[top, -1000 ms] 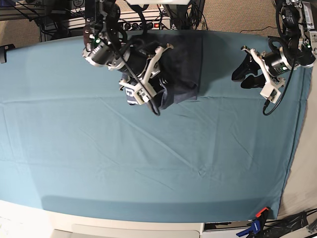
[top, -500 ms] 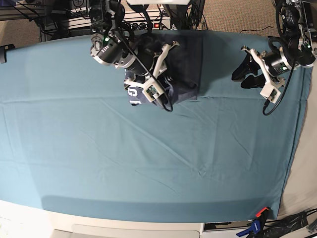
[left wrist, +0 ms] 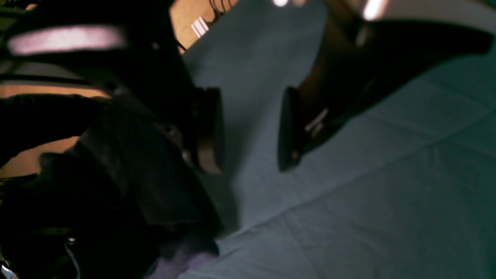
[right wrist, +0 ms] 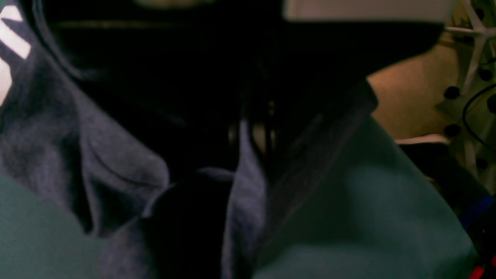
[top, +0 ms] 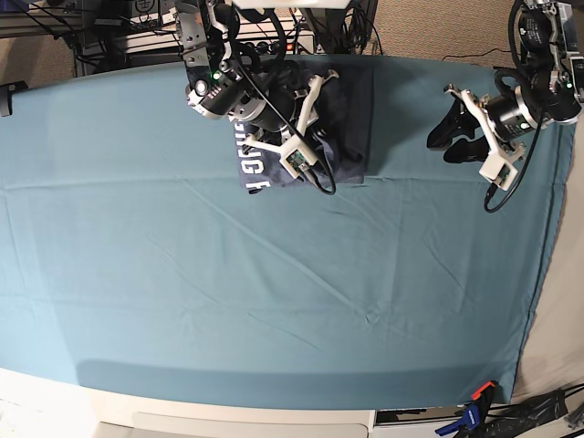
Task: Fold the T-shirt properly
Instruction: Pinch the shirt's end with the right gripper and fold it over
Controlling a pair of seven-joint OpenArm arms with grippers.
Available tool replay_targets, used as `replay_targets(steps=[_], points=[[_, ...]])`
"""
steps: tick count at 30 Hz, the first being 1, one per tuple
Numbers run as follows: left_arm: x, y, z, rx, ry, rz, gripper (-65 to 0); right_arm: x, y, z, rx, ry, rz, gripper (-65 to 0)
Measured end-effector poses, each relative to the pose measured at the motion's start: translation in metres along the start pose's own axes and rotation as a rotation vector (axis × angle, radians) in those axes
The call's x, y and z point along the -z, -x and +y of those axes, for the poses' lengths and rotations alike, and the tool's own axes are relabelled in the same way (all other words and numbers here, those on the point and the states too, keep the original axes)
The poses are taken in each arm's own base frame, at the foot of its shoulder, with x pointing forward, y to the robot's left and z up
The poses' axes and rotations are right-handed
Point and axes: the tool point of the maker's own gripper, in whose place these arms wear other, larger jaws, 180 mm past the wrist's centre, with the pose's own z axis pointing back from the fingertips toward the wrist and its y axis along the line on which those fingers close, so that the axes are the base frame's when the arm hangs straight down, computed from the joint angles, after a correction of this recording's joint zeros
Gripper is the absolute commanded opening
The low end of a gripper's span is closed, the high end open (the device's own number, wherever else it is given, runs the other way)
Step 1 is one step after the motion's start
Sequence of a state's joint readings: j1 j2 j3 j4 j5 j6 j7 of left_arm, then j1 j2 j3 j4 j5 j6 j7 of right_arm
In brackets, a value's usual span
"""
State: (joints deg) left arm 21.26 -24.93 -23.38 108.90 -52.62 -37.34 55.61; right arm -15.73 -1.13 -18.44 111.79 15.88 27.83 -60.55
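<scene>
the right claw (top: 321, 137) has moved toward the far edge since the earlier frame, uncovering more white lettering on the t-shirt (top: 351, 109). it is clamped shut on a fold of shirt fabric. the shirt lies bunched at the far edge of the teal cloth (top: 274, 292). the left claw (top: 449, 132) hangs well apart, jaws parted, holding nothing. the right arm covers part of the shirt.

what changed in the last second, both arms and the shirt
The right gripper, shut on the T-shirt, swung rightward and toward the table's far edge in the base view, uncovering more of the white lettering. The left gripper stayed open and empty above the cloth.
</scene>
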Motion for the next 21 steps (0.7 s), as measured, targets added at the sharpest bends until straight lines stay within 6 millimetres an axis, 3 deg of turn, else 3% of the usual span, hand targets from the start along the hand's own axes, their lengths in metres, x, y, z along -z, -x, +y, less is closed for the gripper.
replay_targets(steps=[5,10,15,21], points=[[0.000,0.000,0.000,0.000,0.000,0.000,-40.2,0.000,0.000,0.000,0.000,0.000,0.001,-65.0],[0.000,0.000,0.000,0.000,0.000,0.000,-40.2,-0.001,-0.005,0.016,-0.015,-0.087,-0.028,-48.7],[0.000,0.000,0.000,0.000,0.000,0.000,-40.2,-0.004,-0.016,0.034,-0.013,-0.191,-0.087,-48.6],[0.000,0.000,0.000,0.000,0.000,0.000,-40.2,-0.010,-0.037,0.036,-0.036,-0.211,-0.146,-48.6]])
